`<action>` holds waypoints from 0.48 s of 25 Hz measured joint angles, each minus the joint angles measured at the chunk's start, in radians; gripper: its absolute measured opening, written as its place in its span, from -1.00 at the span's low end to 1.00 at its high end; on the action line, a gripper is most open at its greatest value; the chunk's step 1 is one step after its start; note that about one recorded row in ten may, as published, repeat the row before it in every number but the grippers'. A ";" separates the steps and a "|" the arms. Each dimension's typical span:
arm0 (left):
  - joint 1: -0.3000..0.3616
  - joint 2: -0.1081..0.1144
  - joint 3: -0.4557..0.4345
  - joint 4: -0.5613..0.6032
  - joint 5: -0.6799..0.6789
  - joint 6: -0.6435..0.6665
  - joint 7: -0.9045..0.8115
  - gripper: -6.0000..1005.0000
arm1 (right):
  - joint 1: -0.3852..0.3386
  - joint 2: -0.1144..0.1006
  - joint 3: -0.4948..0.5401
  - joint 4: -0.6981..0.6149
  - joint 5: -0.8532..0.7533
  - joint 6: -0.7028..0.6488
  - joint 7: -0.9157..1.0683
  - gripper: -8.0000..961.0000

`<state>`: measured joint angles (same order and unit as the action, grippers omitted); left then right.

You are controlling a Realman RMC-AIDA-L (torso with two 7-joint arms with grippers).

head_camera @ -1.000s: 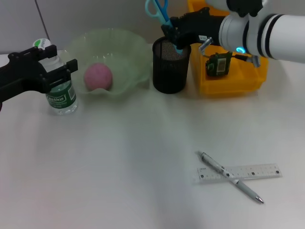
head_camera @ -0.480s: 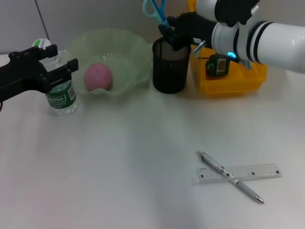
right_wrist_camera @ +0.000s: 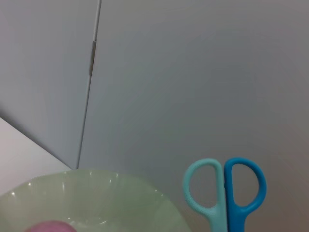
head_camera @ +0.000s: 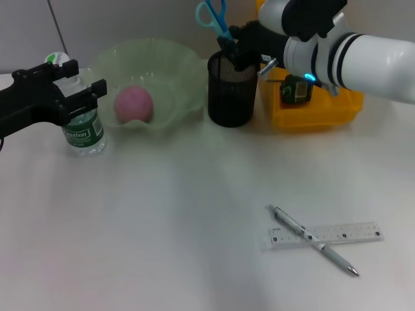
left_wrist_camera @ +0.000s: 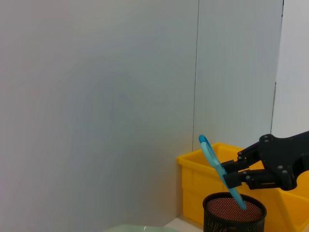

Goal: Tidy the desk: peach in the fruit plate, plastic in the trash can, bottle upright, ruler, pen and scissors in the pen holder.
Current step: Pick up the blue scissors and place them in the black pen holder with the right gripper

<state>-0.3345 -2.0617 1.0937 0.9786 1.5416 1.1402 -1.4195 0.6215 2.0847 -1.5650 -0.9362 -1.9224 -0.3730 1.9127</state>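
Observation:
My right gripper (head_camera: 235, 46) is shut on the blue scissors (head_camera: 213, 15) just above the black mesh pen holder (head_camera: 229, 97). The blades reach down into the holder and the handles stick up, tilted. In the left wrist view the right gripper (left_wrist_camera: 240, 175) clamps the scissors (left_wrist_camera: 211, 157) over the pen holder (left_wrist_camera: 234, 215). The pink peach (head_camera: 133, 103) lies in the green fruit plate (head_camera: 175, 71). My left gripper (head_camera: 68, 87) is partly open around the neck of the upright bottle (head_camera: 83, 129). The pen (head_camera: 316, 241) lies across the clear ruler (head_camera: 343, 232) at the front right.
The yellow trash can (head_camera: 324, 110) stands right of the pen holder, under my right arm, with a small green packet (head_camera: 297, 89) inside. A grey wall runs behind the desk. The right wrist view shows the scissor handles (right_wrist_camera: 225, 193) and the plate rim (right_wrist_camera: 96, 181).
My right arm has shifted a little to the left with the scissors, keeping their blades in the pen holder. The left arm and bottle have not moved.

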 joint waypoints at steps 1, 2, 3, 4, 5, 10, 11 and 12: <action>0.000 0.000 0.000 0.000 0.000 0.000 0.001 0.32 | 0.007 0.000 -0.017 0.009 0.000 0.024 0.000 -0.48; 0.000 0.000 0.000 0.000 0.000 0.000 0.003 0.32 | 0.007 0.000 -0.017 0.009 0.000 0.024 0.000 -0.48; 0.000 0.000 0.000 0.000 0.000 0.000 0.003 0.32 | 0.009 0.000 -0.026 0.012 0.000 0.035 0.000 -0.48; 0.000 0.000 0.000 0.000 0.000 0.000 0.003 0.32 | 0.011 0.000 -0.036 0.014 0.000 0.044 -0.001 -0.48; 0.000 0.000 0.000 -0.001 -0.001 0.000 0.004 0.32 | 0.012 0.000 -0.044 0.016 0.001 0.057 -0.001 -0.48; -0.005 0.000 0.000 -0.001 0.000 -0.005 0.006 0.32 | 0.022 0.001 -0.071 0.027 0.002 0.111 0.007 -0.47; -0.006 0.000 0.000 -0.002 0.000 -0.005 0.006 0.32 | 0.029 0.001 -0.080 0.036 0.010 0.117 0.008 -0.47; -0.006 0.000 0.000 -0.002 0.000 -0.005 0.006 0.32 | 0.029 0.001 -0.080 0.036 0.010 0.117 0.008 -0.47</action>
<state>-0.3401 -2.0617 1.0936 0.9766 1.5413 1.1353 -1.4134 0.6503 2.0858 -1.6451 -0.9006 -1.9121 -0.2557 1.9209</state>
